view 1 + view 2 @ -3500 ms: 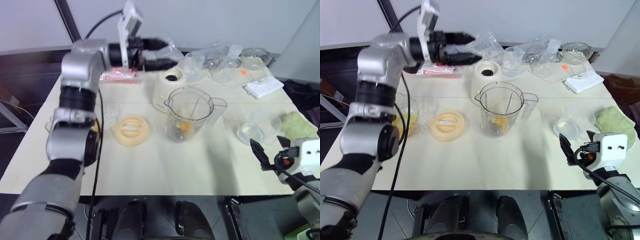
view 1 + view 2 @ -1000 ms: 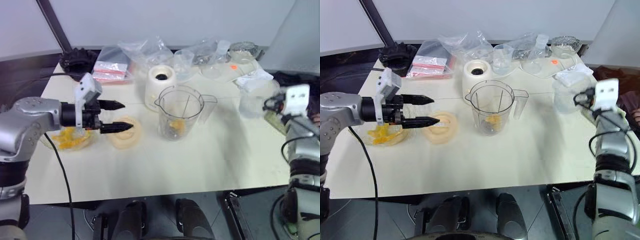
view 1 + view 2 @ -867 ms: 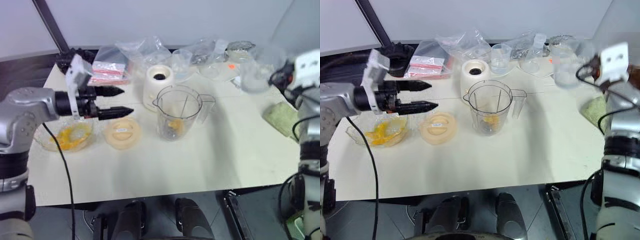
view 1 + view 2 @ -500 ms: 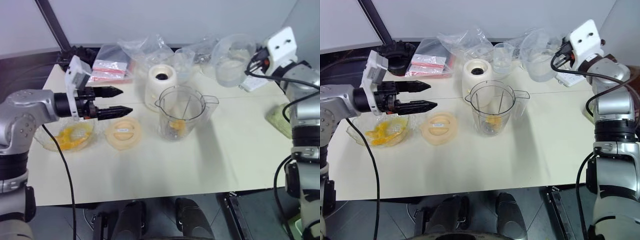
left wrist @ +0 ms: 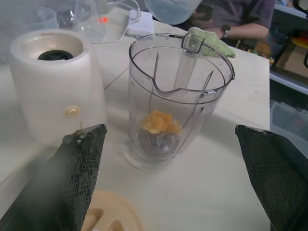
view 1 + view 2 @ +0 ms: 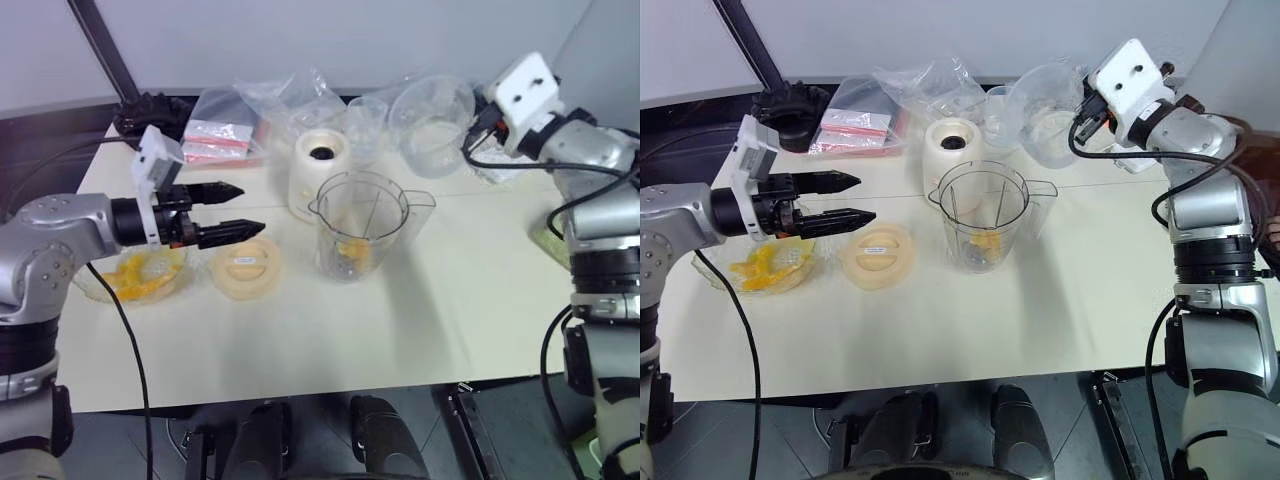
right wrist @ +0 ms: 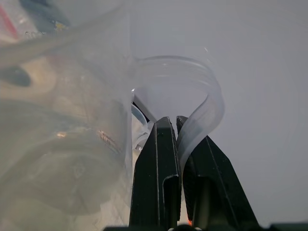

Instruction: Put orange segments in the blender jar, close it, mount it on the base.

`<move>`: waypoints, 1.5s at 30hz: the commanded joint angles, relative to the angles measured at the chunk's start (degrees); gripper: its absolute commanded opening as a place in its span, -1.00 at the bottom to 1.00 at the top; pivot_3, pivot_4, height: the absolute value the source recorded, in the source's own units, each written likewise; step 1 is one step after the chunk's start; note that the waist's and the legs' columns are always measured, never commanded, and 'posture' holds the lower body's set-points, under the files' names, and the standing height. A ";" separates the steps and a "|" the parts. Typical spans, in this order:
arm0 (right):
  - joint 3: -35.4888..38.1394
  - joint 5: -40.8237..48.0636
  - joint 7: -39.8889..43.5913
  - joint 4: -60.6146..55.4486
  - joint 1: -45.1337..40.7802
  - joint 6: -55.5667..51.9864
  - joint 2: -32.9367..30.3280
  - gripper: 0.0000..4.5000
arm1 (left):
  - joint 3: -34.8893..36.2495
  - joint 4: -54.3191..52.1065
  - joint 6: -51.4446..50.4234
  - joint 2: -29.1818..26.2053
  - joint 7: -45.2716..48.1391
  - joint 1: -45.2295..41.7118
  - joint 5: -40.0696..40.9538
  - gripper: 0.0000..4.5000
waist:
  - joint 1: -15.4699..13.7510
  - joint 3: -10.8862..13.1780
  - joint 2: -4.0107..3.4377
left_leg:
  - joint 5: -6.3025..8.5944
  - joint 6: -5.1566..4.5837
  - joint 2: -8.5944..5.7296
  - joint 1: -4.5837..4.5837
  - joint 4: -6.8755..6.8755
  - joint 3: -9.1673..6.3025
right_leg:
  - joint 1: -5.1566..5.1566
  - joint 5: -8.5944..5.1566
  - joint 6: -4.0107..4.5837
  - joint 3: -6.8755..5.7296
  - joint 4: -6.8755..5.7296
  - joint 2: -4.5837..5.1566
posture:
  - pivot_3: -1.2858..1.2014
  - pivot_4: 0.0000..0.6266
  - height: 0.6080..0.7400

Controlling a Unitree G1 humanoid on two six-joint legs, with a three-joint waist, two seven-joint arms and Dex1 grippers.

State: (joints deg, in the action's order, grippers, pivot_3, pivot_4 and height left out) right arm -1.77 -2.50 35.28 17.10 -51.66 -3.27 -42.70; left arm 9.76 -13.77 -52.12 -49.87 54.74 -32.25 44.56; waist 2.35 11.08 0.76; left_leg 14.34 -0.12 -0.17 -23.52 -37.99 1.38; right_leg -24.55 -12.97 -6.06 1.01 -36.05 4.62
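Table: cream top point(image 6: 400, 330), bare along the near edge, things crowded toward the back.
Left claw: the left gripper point(image 6: 232, 210) hung released, fingers spread wide, above a round cream lid point(image 6: 245, 267) and beside a glass bowl point(image 6: 135, 275) of fruit.
Orange segments: a few orange segments point(image 5: 159, 122) lay at the bottom of the blender jar point(image 6: 360, 225); more sat in the bowl.
Blender jar: upright mid-table, lid off, not mounted.
Base: the base point(image 6: 319, 174) stood just behind the jar, socket uncovered.
Right claw: the right gripper point(image 7: 174, 126) was clenched on the handle of a clear jug point(image 6: 432, 125), held up in the air above the back of the table.
Far edge: plastic bags point(image 6: 270, 100) and a small clear cup point(image 6: 365, 125).
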 commanded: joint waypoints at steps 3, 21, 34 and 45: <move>0.44 -2.79 -0.78 -2.79 -2.01 4.60 -0.99 -0.98 | 0.12 -1.81 1.26 -0.16 -0.09 -0.02 -0.41 1.00 | 0.00 0.00 0.00 | 0.00 0.00 0.00 0.00 0.00 0.01 | 0.00 0.00 0.00 0.00 0.00 0.00 | 0.03 -0.52 1.00; -1.17 -10.28 -1.86 -0.84 -3.35 15.69 -1.13 -0.98 | 0.20 -2.10 0.77 -0.10 -0.67 -0.17 -0.37 1.00 | 0.02 0.00 0.00 | 0.00 0.00 0.00 0.00 0.00 0.01 | 0.00 0.00 0.00 0.00 -0.01 0.00 | 0.03 -0.52 1.00; 14.52 7.37 -7.93 -4.63 -3.19 -12.89 6.18 -0.98 | -0.52 -1.88 0.98 0.35 -0.99 -0.89 -0.26 1.00 | -0.42 0.00 0.00 | 0.00 0.00 0.01 0.01 -0.01 -0.02 | -0.01 0.02 0.00 0.01 -0.05 0.02 | 0.03 -0.52 1.00; 32.74 11.29 -25.45 -10.62 12.09 -18.55 6.18 -0.98 | -0.76 -1.70 0.64 0.64 -0.78 -0.71 0.35 1.00 | -1.58 -0.01 0.02 | 0.01 -0.01 -0.04 -0.01 0.02 0.01 | 0.04 -0.03 0.08 0.01 0.02 0.05 | 0.03 -0.52 1.00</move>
State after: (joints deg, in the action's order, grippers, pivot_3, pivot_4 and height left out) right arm 28.77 7.99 11.12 10.80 -38.73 -22.97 -35.52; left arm 8.24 -14.23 -52.00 -49.15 53.75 -32.18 44.37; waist 0.77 11.07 0.78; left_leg 14.35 -0.13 -0.22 -23.53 -37.97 1.44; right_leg -24.52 -13.00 -5.97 1.09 -36.03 4.67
